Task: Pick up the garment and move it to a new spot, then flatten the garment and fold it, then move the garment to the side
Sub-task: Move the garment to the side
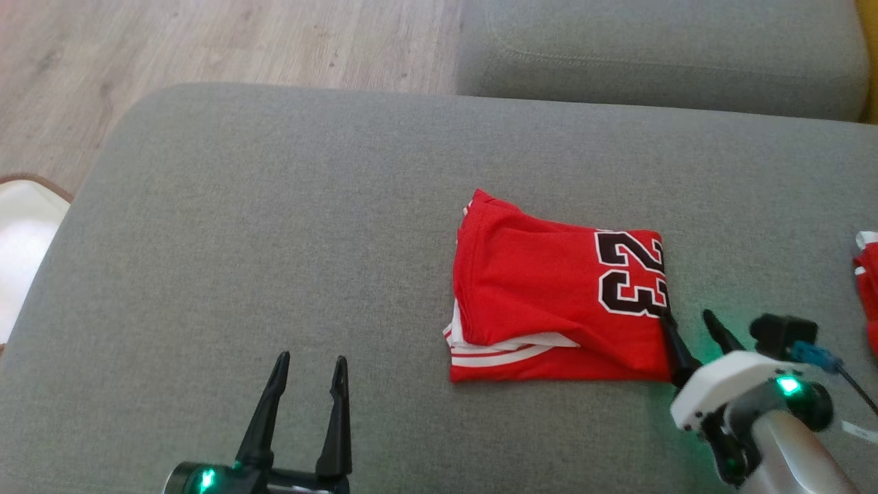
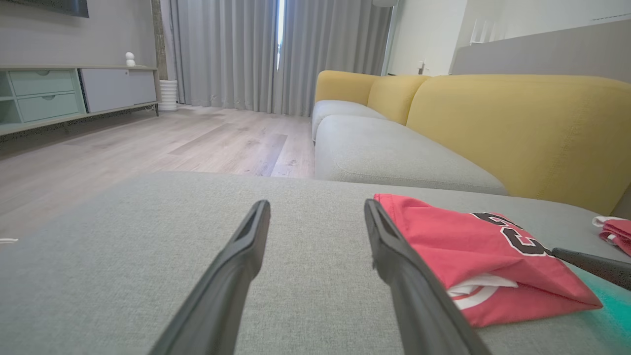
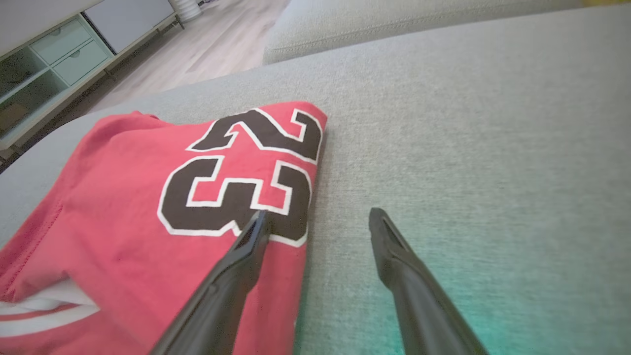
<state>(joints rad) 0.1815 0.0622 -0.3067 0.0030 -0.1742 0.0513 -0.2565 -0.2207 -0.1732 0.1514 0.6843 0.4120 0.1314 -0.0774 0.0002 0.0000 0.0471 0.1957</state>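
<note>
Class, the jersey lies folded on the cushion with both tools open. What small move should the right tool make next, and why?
Probably lower the right tool and close it on the right edge of the red jersey. Its open fingers straddle that edge, one over the number, one over the grey cushion, and the fold looks finished, so only moving it aside remains.

The garment (image 1: 549, 295) is showing red, with a black 23 outlined in white and white stripes running along its trim; the cushion (image 1: 274, 240) beneath is showing flecked grey, glowing green towards its near right corner; another cloth (image 1: 868, 274) at its right edge is showing red and white; the backrest (image 2: 517, 123) is showing mustard yellow; the left gripper (image 1: 312, 357) and right gripper (image 1: 686, 313) are showing black fingers.
</note>
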